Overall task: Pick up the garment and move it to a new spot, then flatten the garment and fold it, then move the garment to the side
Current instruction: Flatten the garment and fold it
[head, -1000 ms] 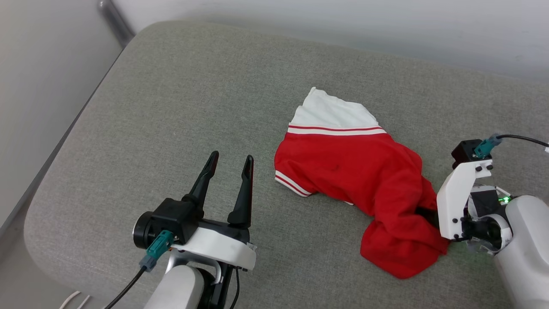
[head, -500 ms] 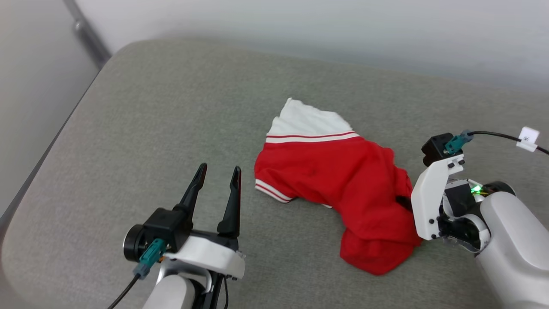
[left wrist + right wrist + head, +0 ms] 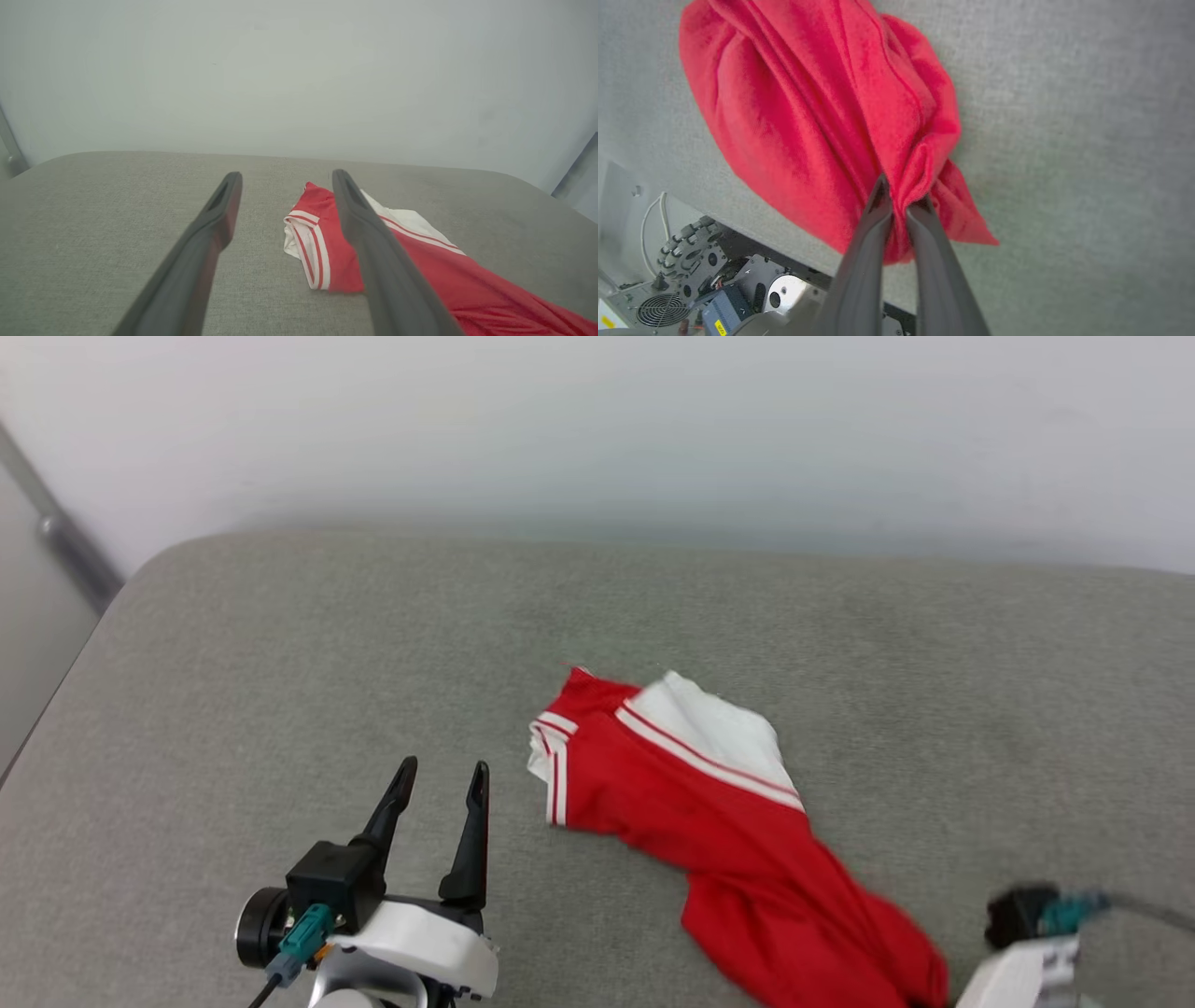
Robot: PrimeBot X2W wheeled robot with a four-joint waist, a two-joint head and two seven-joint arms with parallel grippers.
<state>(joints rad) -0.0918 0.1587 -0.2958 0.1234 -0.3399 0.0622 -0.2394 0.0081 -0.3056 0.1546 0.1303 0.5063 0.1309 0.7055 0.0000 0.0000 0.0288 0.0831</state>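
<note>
The garment (image 3: 719, 821) lies on a grey fabric cushion (image 3: 280, 663), drawn out in a long diagonal. Its white sleeve and red-and-white striped trim sit at the far end, near the middle of the cushion. Its red body trails back toward the robot's right side and reaches the bottom edge of the head view beside the right arm's white wrist housing (image 3: 1013, 980). The right end effector (image 3: 900, 193) is closed on that near end. In the right wrist view the two dark fingers pinch a gathered ridge of red cloth between their tips, and the garment (image 3: 808, 116) fans out from the pinch in deep folds across the cushion (image 3: 1064, 140). Part of the robot's base (image 3: 691, 280) shows past the cushion's edge. Whether the gripped end is lifted clear of the cushion cannot be told. The left end effector (image 3: 444, 770) is open and empty, its fingers spread and pointing away from the robot over bare cushion. It sits to the left of the garment, near the folded striped edge but not touching it. In the left wrist view, the left end effector (image 3: 286, 179) frames that striped edge of the garment (image 3: 334, 261), which appears between the fingers and passes behind the right-hand one. A pale wall (image 3: 299, 70) rises behind the cushion.
</note>
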